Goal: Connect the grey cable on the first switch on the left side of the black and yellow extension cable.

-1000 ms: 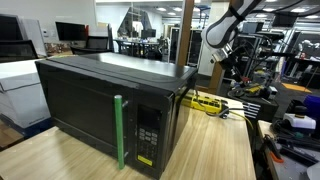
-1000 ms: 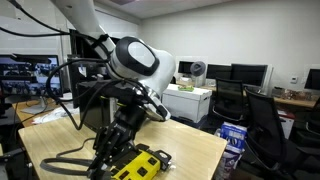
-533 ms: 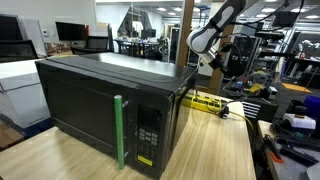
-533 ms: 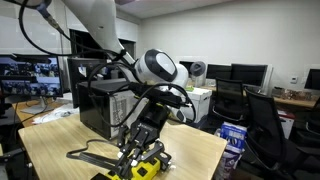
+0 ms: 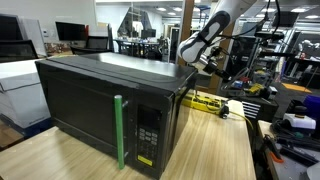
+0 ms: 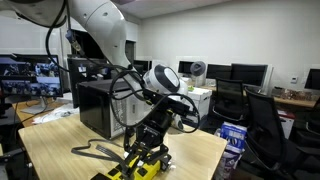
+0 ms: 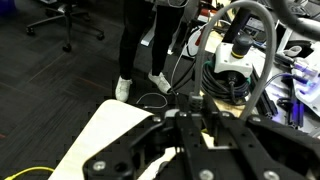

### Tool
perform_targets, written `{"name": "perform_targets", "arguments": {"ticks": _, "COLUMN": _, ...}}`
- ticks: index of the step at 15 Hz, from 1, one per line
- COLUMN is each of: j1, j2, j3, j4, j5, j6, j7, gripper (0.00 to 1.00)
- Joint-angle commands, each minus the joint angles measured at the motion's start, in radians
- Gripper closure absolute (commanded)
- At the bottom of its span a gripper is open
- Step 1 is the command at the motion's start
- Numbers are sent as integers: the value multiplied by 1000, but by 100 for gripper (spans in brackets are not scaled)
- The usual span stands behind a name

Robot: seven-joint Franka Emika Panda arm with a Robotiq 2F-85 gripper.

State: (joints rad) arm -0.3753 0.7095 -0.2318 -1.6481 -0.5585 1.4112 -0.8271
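Note:
The yellow and black power strip (image 5: pixel 205 101) lies on the wooden table behind the microwave; it also shows under the arm in an exterior view (image 6: pixel 140 168). My gripper (image 5: pixel 203 62) hangs above the strip's end farthest from the microwave, and close over it in an exterior view (image 6: pixel 148 148). In the wrist view the gripper (image 7: pixel 195 108) is shut on the dark plug (image 7: pixel 194 99) of the grey cable (image 7: pixel 250 12), which loops up and away. The cable's slack (image 6: pixel 92 152) trails over the table. The strip's sockets are in sight in an exterior view.
The large black microwave (image 5: pixel 100 100) with a green handle (image 5: pixel 119 130) fills the table's middle, close to the strip. A white device (image 5: pixel 237 108) sits on a separate bench. The table's edge (image 6: pixel 215 150) is near, with office chairs (image 6: pixel 265 115) beyond it.
The arm has swung sideways towards the microwave's back corner with the cable in the gripper, and now hangs right over the yellow strip. The strip has not moved.

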Motion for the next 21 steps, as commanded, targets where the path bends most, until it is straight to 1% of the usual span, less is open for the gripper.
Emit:
{"name": "perform_targets", "arguments": {"ticks": 1, "j1": 3, "j2": 22, "j3": 12, "j4": 29, "j5": -4, "j6": -82, "j7": 15, "gripper": 94}}
{"name": "perform_targets", "arguments": {"ticks": 9, "j1": 19, "j2": 67, "j3": 50, "j4": 31, "j5": 0, "j6": -152, "j7": 71, "gripper": 94}}
{"name": "perform_targets", "arguments": {"ticks": 13, "j1": 30, "j2": 131, "j3": 57, "j4": 78, "j5": 10, "j6": -179, "j7": 134, "gripper": 94}}
{"name": "perform_targets", "arguments": {"ticks": 16, "j1": 25, "j2": 171, "j3": 57, "j4": 127, "j5": 17, "j6": -181, "j7": 189, "gripper": 94}}
{"name": "perform_targets", "arguments": {"ticks": 21, "j1": 19, "j2": 228, "j3": 59, "j4": 214, "j5": 17, "j6": -214, "j7": 216, "gripper": 94}}
